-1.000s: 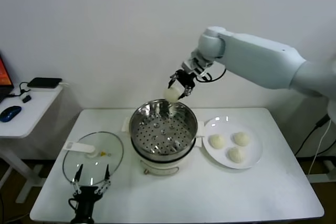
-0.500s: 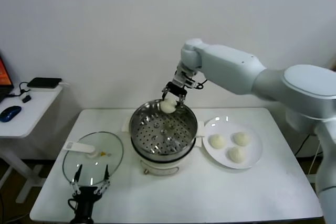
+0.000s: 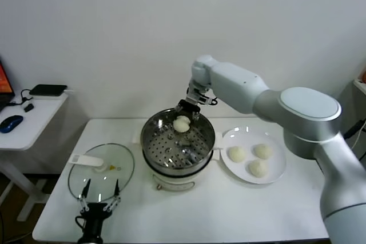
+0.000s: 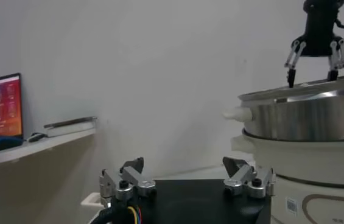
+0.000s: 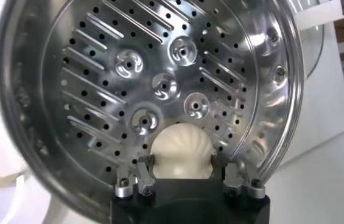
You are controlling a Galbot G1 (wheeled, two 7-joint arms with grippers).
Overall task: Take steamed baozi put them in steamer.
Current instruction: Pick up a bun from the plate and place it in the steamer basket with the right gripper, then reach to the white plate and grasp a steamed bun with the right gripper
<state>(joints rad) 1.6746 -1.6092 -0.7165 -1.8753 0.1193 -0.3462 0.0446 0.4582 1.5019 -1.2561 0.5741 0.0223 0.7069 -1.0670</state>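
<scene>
The steamer [image 3: 163, 167] stands mid-table, a shiny steel pot with a perforated tray [image 5: 159, 85] on a white base. My right gripper [image 3: 183, 119] reaches down inside its far rim, shut on one cream-white baozi [image 3: 182, 124] held low over the tray. The pleated baozi [image 5: 181, 149] sits between both fingers in the right wrist view. Three more baozi [image 3: 257, 167] lie on the white plate [image 3: 278, 170] to the steamer's right. My left gripper [image 3: 99, 198] is parked low at the table's front left, open and holding nothing [image 4: 187, 176].
A glass lid [image 3: 100, 171] with a white handle lies flat on the table left of the steamer, just beyond the left gripper. A side table [image 3: 31, 112] at far left carries a mouse and a dark device. A white wall stands close behind the steamer.
The right gripper has come down with the baozi from above the steamer's far rim into the pot, and the arm has swung leftward. The left arm has not moved.
</scene>
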